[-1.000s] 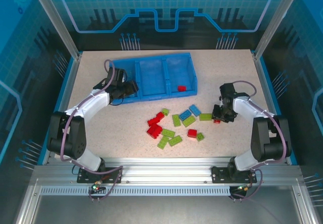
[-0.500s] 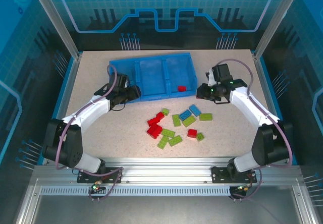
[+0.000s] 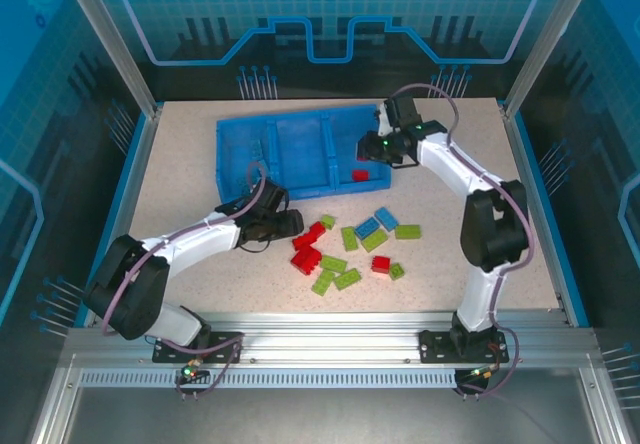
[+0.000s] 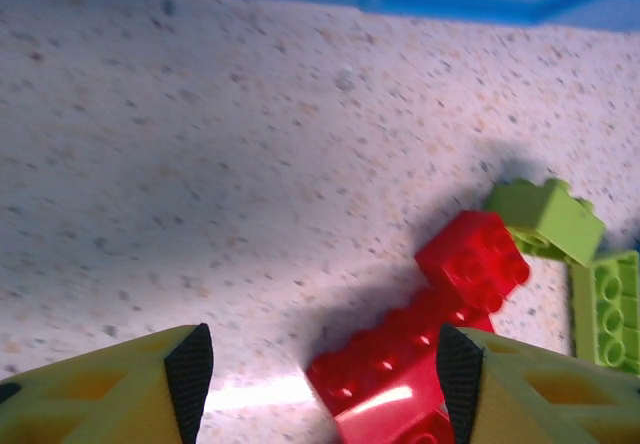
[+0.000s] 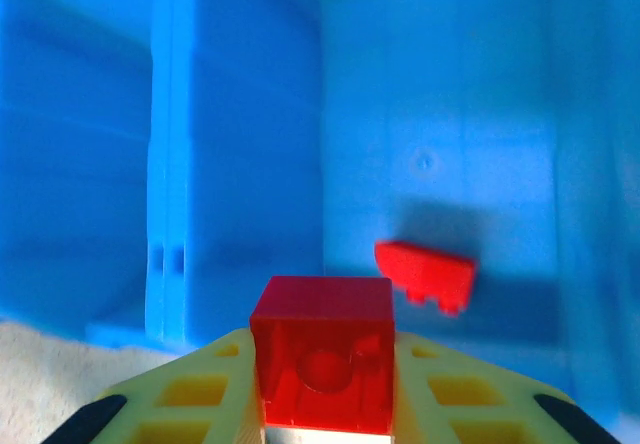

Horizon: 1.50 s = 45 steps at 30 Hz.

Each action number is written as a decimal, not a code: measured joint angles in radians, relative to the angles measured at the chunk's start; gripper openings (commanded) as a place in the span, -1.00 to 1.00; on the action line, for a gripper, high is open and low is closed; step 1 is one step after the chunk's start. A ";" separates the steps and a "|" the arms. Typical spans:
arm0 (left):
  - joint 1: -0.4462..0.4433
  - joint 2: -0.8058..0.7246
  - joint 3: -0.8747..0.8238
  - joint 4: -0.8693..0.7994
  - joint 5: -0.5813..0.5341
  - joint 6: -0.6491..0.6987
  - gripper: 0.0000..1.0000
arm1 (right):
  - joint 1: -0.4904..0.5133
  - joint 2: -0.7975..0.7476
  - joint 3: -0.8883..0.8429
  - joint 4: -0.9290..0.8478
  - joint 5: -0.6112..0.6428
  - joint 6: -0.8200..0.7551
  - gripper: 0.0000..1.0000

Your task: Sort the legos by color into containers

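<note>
**Right claw**: clenched on a small red brick and held over the right compartment of the blue tray. A second red brick lies on that compartment's floor.

**Left claw**: released, fingers spread, low over the bench. The wrist view shows a long red brick between the fingers, nearer the right one. It touches a square red brick, with a lime brick just beyond.

**Loose stock**: red, lime and light-blue bricks clustered on the bench between the tray and the arm bases.

**Step in hand (judged):** delivery of a red brick to the right compartment. The next move calls for opening the jaws with the brick inside the walls, clear of the divider. The left claw should centre on the long red brick without catching its square neighbour.

**Edges and room:**
- The tray sits askew on the bench.
- The right claw works near the tray's right end wall.
- The brick already lying there is off to one side, so the floor below looks free.
- The arms are well apart.
</note>
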 measured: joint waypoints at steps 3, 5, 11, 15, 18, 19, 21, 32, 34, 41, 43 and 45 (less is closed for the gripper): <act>-0.031 -0.006 -0.016 0.007 -0.010 -0.020 0.35 | 0.013 0.089 0.103 -0.037 0.033 0.000 -0.31; -0.047 -0.006 -0.016 0.005 -0.017 -0.030 0.39 | 0.024 0.132 0.146 -0.064 0.059 -0.001 -0.27; -0.132 -0.003 -0.014 -0.020 -0.035 -0.051 0.49 | 0.044 0.179 0.178 -0.114 0.082 0.000 0.03; -0.198 -0.003 -0.007 -0.071 -0.056 -0.103 0.64 | 0.044 0.192 0.196 -0.124 0.082 -0.004 0.28; -0.233 -0.003 0.000 -0.109 -0.064 -0.161 0.74 | 0.047 0.191 0.196 -0.127 0.082 -0.005 0.44; -0.243 -0.003 0.003 -0.124 -0.065 -0.187 0.76 | 0.048 0.191 0.196 -0.127 0.082 -0.005 0.45; -0.260 -0.003 0.008 -0.147 -0.067 -0.230 0.88 | 0.054 0.191 0.196 -0.127 0.082 -0.004 0.45; -0.319 -0.003 0.032 -0.223 -0.079 -0.562 0.98 | 0.068 0.098 0.058 -0.087 0.080 -0.003 0.45; -0.322 -0.003 0.032 -0.232 -0.079 -0.645 0.98 | 0.068 0.063 0.020 -0.077 0.079 -0.003 0.45; -0.324 0.001 0.051 -0.259 -0.079 -0.835 0.98 | 0.054 -0.037 -0.101 -0.024 0.077 -0.003 0.45; -0.324 0.013 0.071 -0.258 -0.078 -0.867 0.98 | 0.043 -0.051 -0.132 -0.012 0.075 0.000 0.45; -0.324 0.034 0.086 -0.250 -0.074 -0.895 0.98 | 0.032 -0.060 -0.157 -0.003 0.074 0.001 0.45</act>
